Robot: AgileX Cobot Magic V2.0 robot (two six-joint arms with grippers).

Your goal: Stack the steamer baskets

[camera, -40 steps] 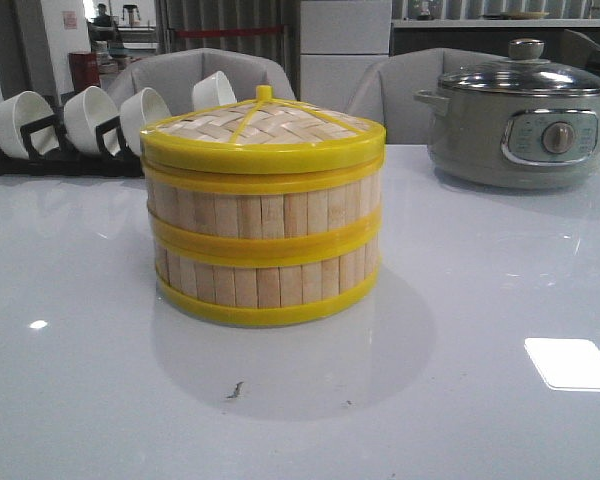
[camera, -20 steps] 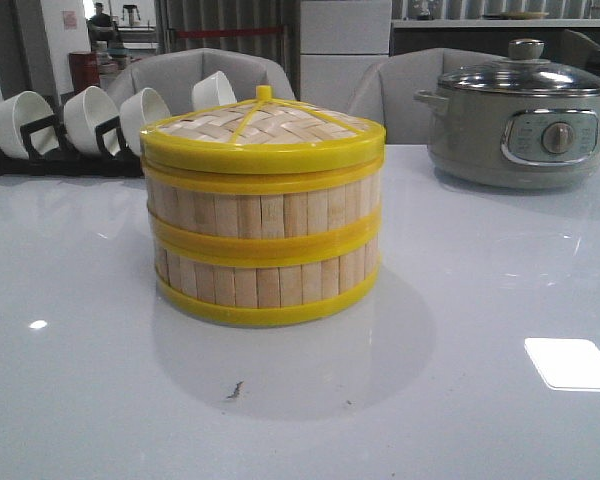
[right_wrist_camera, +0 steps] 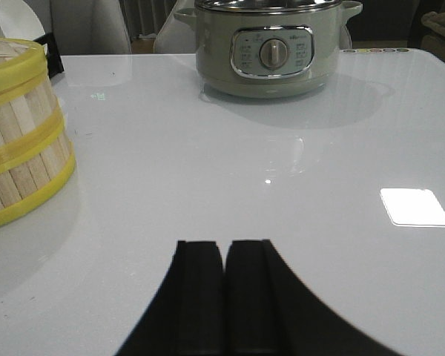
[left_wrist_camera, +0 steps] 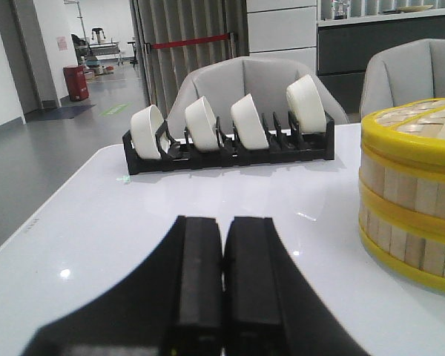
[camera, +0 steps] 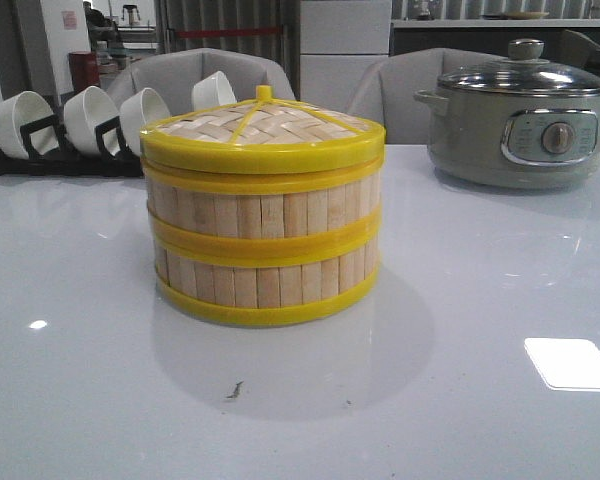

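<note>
Both grippers are closed with fingers pressed together and hold nothing: left gripper [left_wrist_camera: 222, 297] at the bottom of its wrist view, right gripper [right_wrist_camera: 222, 297] likewise. At the centre of the front view, the two steamer baskets [camera: 263, 245] stand stacked on the table [camera: 460, 400], capped by the lid [camera: 263, 130]. The stack appears complete. Risk: any arm sweep inward may strike the stack, shifting the top basket. Upper right, the pot [camera: 520, 115] stands well apart.

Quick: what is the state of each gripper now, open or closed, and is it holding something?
Left gripper: closed, holding nothing.
Right gripper: closed, holding nothing.
</note>
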